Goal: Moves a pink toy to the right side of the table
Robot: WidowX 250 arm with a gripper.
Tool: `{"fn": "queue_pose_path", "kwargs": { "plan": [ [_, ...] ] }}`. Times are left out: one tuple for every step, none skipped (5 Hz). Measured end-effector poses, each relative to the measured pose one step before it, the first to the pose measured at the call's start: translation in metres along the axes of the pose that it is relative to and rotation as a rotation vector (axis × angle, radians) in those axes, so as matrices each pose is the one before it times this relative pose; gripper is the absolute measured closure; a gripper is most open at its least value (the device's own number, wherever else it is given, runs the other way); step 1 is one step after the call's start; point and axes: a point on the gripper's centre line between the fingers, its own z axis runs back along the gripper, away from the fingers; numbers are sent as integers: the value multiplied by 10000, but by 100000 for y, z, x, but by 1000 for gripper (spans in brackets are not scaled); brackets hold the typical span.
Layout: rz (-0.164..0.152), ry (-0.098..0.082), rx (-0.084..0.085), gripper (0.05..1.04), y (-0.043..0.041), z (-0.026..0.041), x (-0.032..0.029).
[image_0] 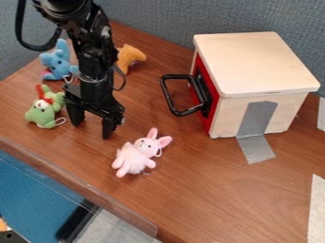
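Grasping the pink plush rabbit (132, 159) is, we judge, the step in hand. We see the toy lying on the brown wood-grain surface (213, 190), near the black two-finger end effector (92, 128), whose fingers stand wide apart with nothing between them. We infer that the next move calls for shifting the open fingers over the rabbit's body, lowering them astride it and closing; only then can we expect a lift and carriage to the right side.

the brown table (215, 199) carries a pink rabbit (135, 158), green toy (42, 114), blue toy (57, 62), orange toy (130, 56), wooden box (254, 61) and grey tape (256, 150).
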Motion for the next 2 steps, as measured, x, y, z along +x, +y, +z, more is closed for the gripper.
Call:
{"fn": "queue_pose_path", "kwargs": {
  "plan": [
    [11, 72, -62, 83, -147, -83, -104],
    [-692, -35, -633, 83, -1011, 2054, -1018]
  ]
}}
